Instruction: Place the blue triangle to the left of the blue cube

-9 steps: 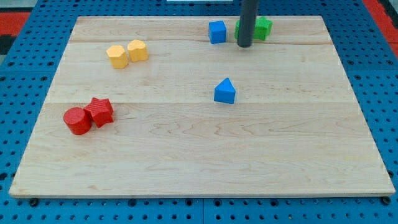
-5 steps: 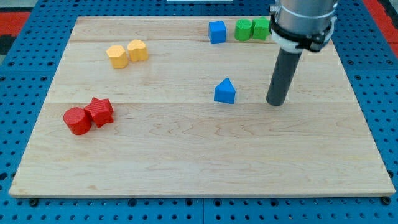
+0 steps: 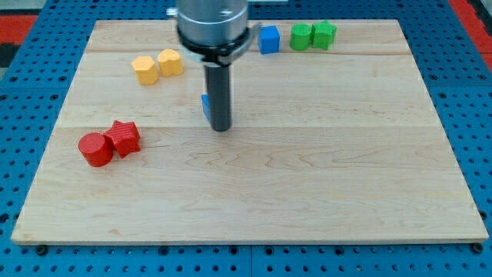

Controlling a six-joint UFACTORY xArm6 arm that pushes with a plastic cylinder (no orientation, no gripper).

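Observation:
The blue triangle (image 3: 205,106) shows only as a thin blue sliver at the left edge of my rod, near the board's middle; the rod hides most of it. My tip (image 3: 221,127) rests on the board against the triangle's right and lower side. The blue cube (image 3: 268,39) sits near the view's top, right of the arm's body. The triangle lies below and to the left of the cube.
Two green blocks (image 3: 312,35) sit right of the blue cube at the top. Two yellow blocks (image 3: 157,65) lie at upper left. A red cylinder (image 3: 95,148) and a red star (image 3: 123,138) lie at the left. The wooden board (image 3: 307,192) is edged by blue pegboard.
My tip swept from the top right, down past the triangle's right side, then left across the board. The blue triangle has been pushed left by about a sixth of the board's width.

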